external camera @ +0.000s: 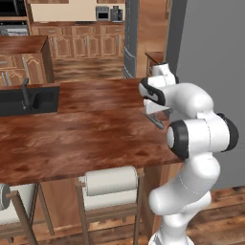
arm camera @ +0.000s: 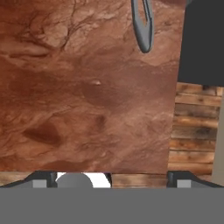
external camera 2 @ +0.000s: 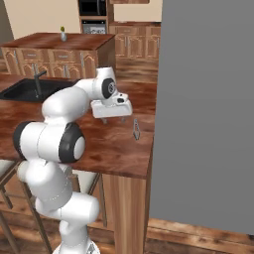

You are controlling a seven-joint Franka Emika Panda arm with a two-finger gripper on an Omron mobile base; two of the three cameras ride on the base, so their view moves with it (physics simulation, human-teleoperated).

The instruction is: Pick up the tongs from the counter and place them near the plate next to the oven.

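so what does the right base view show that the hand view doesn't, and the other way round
Right base view alone: the black sink with its faucet, the far wooden cabinets, a grey wall panel and the white arm over the counter.

Hand view alone: the counter's wood grain up close, the plank floor past its edge, and the wide-apart tips of the open gripper.

Both: the grey tongs lying untouched on the reddish-brown counter.
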